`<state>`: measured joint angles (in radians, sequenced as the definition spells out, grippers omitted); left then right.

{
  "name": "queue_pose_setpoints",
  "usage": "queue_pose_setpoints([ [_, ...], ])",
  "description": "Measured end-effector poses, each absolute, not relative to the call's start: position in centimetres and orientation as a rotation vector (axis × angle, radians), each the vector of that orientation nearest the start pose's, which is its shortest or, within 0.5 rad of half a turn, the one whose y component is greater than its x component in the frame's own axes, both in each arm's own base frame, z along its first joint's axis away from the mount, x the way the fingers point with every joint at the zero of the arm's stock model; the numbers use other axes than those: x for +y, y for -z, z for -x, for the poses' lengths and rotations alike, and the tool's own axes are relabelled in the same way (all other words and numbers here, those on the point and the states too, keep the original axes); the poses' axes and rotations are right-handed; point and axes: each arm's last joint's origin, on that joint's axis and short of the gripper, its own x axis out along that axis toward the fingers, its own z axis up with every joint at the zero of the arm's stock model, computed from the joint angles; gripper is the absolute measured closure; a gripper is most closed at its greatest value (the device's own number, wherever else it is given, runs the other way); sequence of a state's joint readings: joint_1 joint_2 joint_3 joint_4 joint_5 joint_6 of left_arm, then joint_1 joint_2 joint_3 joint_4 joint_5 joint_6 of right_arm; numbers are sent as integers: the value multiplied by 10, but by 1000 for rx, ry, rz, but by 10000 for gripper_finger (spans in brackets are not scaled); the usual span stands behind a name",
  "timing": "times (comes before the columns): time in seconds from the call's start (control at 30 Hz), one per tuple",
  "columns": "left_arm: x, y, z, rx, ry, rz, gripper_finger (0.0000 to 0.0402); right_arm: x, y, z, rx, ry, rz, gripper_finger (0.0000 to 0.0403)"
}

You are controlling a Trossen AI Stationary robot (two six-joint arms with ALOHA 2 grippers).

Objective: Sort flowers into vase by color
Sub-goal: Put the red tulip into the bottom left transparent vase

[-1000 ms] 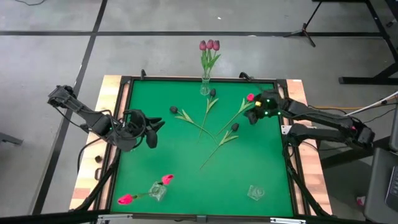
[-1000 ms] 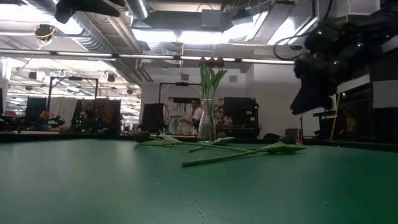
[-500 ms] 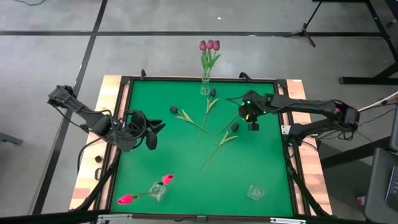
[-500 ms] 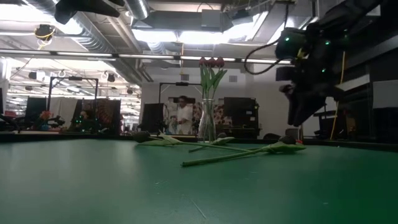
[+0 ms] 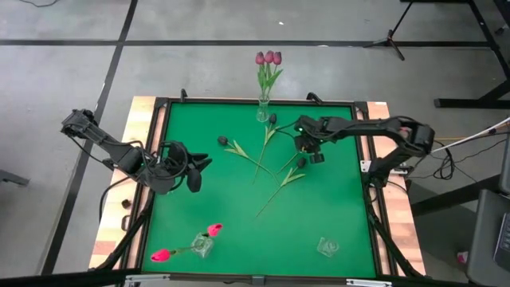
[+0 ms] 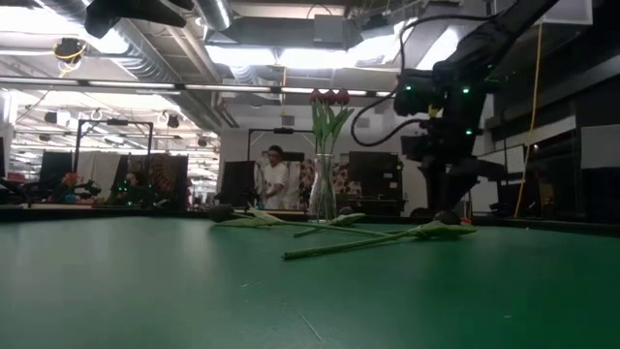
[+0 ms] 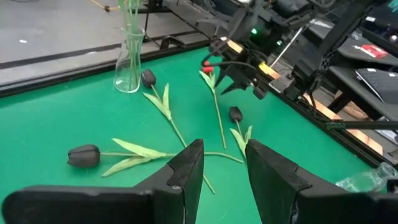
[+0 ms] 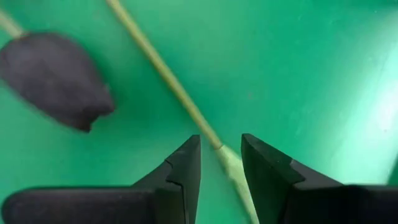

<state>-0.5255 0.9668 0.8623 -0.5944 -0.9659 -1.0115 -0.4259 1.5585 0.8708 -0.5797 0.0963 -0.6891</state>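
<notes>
The right gripper [image 8: 219,163] is parted, its fingers straddling a pale stem [image 8: 166,74] on the green table [image 5: 335,207]; nothing is clenched. A black tulip [image 8: 55,78] lies just beside it. The left gripper [image 7: 222,163] is held released near the left edge.

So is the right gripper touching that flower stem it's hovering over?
Cannot tell. In the right wrist view the right gripper has its open fingers straddling the stem, but no contact or gap shows plainly.

1. The right gripper [image 5: 306,147] has come down over a pink tulip's stem [image 8: 168,78].
2. That pink head, seen earlier, is now hidden under the gripper.
3. A person [image 6: 276,179] behind has walked left.
</notes>
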Motion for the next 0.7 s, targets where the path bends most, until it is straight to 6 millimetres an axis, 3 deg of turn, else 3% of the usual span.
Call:
queue_pose_setpoints([
  [0.13,-73,-300,-172,267,-600,505,285,-119,-165,-256,1352,-16,364,288],
  [0.7,-74,-300,-172,295,-570,519,285,-123,-144,-255,1480,-62,387,288],
])
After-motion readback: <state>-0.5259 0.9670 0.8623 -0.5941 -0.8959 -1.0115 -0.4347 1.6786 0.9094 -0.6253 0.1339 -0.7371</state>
